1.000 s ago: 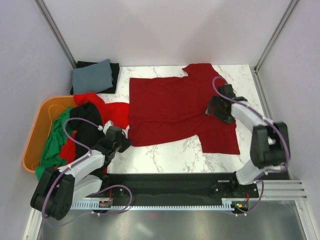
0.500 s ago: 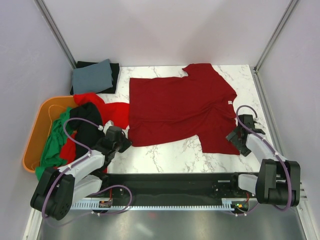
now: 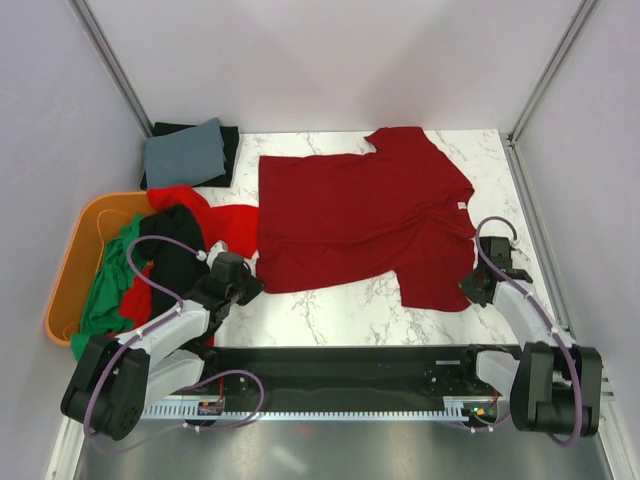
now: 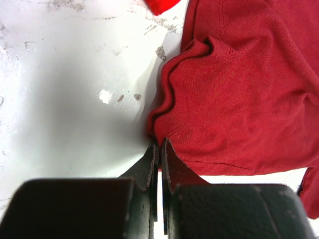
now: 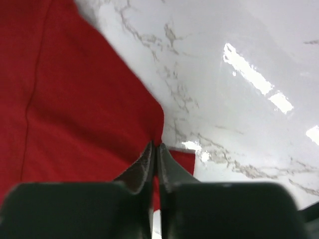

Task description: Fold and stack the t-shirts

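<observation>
A dark red t-shirt [image 3: 350, 215] lies spread flat on the marble table. My left gripper [image 3: 250, 287] sits at its near left corner. In the left wrist view this gripper [image 4: 159, 145] is shut on a bunched fold of the dark red cloth [image 4: 239, 89]. My right gripper [image 3: 472, 288] is at the near right corner. In the right wrist view it [image 5: 155, 146] is shut on the hem of the shirt [image 5: 75, 109]. Bright red [image 3: 235, 225], black [image 3: 175, 255] and green [image 3: 105, 300] t-shirts lie heaped at the left.
An orange tub [image 3: 75, 250] at the left edge holds part of the heap. A folded grey cloth [image 3: 185, 152] lies on a black one [image 3: 228, 140] at the back left. Walls and metal posts enclose the table. A black rail [image 3: 340, 365] runs along the near edge.
My right gripper has moved from the shirt's right sleeve area down to its near right corner and shut on the hem. The left gripper and the shirt stayed put.
</observation>
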